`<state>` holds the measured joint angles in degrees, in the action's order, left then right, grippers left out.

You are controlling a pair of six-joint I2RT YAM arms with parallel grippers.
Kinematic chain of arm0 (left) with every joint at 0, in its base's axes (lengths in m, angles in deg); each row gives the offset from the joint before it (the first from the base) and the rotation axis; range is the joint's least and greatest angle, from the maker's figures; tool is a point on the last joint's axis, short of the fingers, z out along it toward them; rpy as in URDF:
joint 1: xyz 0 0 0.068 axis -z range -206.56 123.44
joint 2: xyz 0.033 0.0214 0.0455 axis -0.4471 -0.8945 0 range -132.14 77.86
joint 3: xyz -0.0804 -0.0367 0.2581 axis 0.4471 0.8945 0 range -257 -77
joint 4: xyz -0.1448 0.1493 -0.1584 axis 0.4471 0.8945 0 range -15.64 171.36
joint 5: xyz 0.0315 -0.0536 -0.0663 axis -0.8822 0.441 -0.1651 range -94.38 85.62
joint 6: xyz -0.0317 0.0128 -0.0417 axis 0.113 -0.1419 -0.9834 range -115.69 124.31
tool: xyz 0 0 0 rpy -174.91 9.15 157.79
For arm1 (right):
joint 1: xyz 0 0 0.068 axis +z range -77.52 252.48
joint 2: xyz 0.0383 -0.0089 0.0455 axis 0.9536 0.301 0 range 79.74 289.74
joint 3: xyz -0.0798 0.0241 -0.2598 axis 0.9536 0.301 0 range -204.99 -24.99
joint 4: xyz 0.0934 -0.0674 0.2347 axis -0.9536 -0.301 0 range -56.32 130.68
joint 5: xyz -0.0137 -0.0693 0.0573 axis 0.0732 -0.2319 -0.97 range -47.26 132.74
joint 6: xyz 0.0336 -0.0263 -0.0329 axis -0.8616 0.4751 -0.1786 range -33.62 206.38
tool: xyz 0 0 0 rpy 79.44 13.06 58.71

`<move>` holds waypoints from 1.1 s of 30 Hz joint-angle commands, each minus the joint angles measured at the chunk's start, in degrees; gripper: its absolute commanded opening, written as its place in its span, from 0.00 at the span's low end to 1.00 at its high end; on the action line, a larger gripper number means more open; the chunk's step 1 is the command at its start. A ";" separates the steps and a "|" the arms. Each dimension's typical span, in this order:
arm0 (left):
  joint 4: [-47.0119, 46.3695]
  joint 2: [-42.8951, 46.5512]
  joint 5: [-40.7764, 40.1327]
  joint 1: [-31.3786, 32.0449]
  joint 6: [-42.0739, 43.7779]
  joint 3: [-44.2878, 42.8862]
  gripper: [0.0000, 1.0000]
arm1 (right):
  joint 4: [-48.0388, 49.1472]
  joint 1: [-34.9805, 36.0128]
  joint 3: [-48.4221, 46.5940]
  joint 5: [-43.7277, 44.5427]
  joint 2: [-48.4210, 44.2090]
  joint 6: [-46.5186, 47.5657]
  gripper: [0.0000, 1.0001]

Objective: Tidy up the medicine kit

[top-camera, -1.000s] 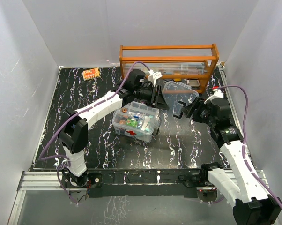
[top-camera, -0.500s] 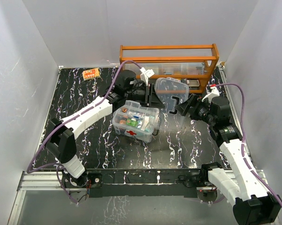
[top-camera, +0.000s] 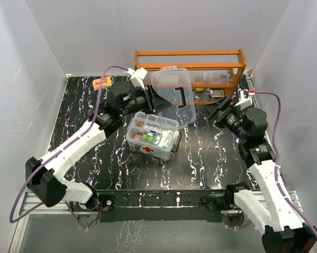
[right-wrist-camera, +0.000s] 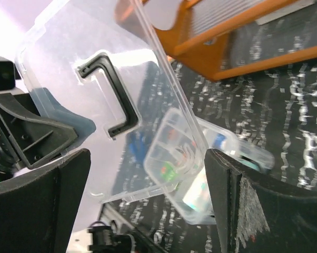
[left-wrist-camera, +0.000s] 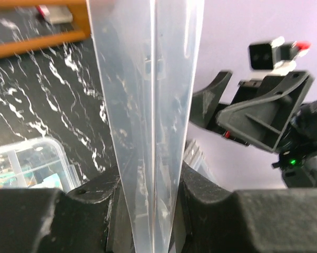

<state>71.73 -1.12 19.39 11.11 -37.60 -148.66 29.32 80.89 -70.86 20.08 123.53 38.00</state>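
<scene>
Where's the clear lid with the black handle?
In the top view, the left claw holds the lid aloft, between the open box and the orange rack.

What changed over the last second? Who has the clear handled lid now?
The clear plastic handled lid travelled left across the top view, carried by the left gripper, which is shut on its edge. The right gripper, at the lid's lower edge a second ago, has let go, risen and is open. Unchanged: the clear red-cross box and the orange wooden rack.
</scene>
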 commanded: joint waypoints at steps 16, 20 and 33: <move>-15.74 12.31 -16.29 -0.15 -25.45 2.25 0.12 | 33.66 1.01 -1.84 -7.07 6.36 -30.25 0.84; -16.50 12.44 -15.16 -0.14 -27.26 2.26 0.13 | 37.37 1.81 -2.64 -6.12 7.94 -32.54 0.78; -17.82 12.87 -13.59 -0.14 -30.12 4.20 0.13 | 43.93 4.98 -2.71 -2.53 11.66 -38.20 0.54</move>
<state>57.52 9.17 4.61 11.09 -66.54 -144.90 66.79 85.10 -71.65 15.60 134.68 1.95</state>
